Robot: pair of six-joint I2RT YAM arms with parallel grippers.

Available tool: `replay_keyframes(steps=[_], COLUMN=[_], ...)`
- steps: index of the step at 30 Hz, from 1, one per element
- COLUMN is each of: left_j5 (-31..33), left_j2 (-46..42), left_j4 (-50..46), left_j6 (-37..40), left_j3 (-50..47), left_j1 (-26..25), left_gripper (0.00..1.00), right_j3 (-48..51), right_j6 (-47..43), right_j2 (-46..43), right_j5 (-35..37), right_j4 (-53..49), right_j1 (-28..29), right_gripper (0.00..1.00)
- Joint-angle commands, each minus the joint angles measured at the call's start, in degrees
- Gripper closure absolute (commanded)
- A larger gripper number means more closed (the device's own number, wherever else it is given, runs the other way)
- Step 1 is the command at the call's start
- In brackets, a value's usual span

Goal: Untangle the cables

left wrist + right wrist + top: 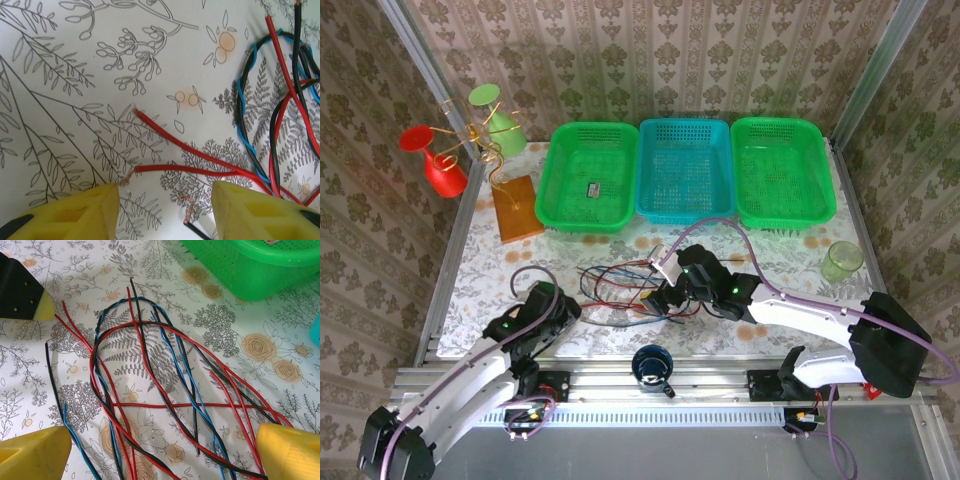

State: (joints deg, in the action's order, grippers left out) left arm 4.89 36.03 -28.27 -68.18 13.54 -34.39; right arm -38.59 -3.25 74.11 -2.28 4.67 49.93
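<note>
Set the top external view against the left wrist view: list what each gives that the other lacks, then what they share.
Top external gives the layout: a green basket, a blue basket and a second green basket, the gold stand with cups, a dark mug, a green cup, the left arm and the right arm. Left wrist gives close detail: frayed copper tips on the red cables and a blue and black pair twisted together, ahead of the half-open left gripper. Shared: the cable tangle on the floral tablecloth.

Floral-clothed bench (480,290) carrying tangled cables (620,285), a blue basket (685,124) between two green baskets (590,127), a wire stand (516,207) and a green cup (842,261).
</note>
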Motion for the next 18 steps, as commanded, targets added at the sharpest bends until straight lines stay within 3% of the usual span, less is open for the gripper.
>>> replay_keyframes(steps=[1, 14, 18], left_j5=[-0.6, 2.1, 2.2], left_j2=[0.1, 0.2, 0.2], left_j4=[3.5, 6.6, 6.7], left_j6=[-0.6, 1.5, 2.1], left_j3=[-1.0, -3.0, -3.6], left_j1=[1.2, 3.4, 4.5], left_gripper=[0.52, 0.63, 0.72], right_j3=[-1.7, -1.6, -1.3], right_j6=[-0.6, 0.1, 0.1], right_j2=[0.8, -0.4, -1.1], right_j5=[-1.7, -2.0, -1.8], right_j4=[0.9, -0.7, -0.9], right_j1=[0.4, 0.4, 0.4], right_gripper=[0.04, 0.03, 0.03])
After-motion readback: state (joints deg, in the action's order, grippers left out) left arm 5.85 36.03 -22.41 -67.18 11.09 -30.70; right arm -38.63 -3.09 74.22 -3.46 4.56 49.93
